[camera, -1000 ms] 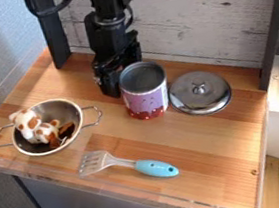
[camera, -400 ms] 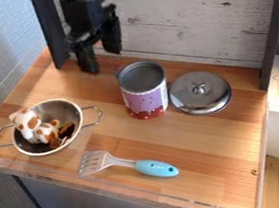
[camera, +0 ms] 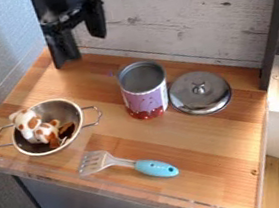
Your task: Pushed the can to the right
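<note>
the push looks done, with no clear step left on the table [camera: 206,137]. the gripper [camera: 84,45] is at the upper left of the frame, released, its two fingers spread with nothing between them, apart from the can [camera: 145,94]. the can stands near the centre, just left of the lid [camera: 202,96], its long axis upright, grey end facing up.

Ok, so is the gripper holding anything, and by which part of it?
Nothing is held: the gripper hangs open, and the can stands apart from it on the wooden surface.
</note>
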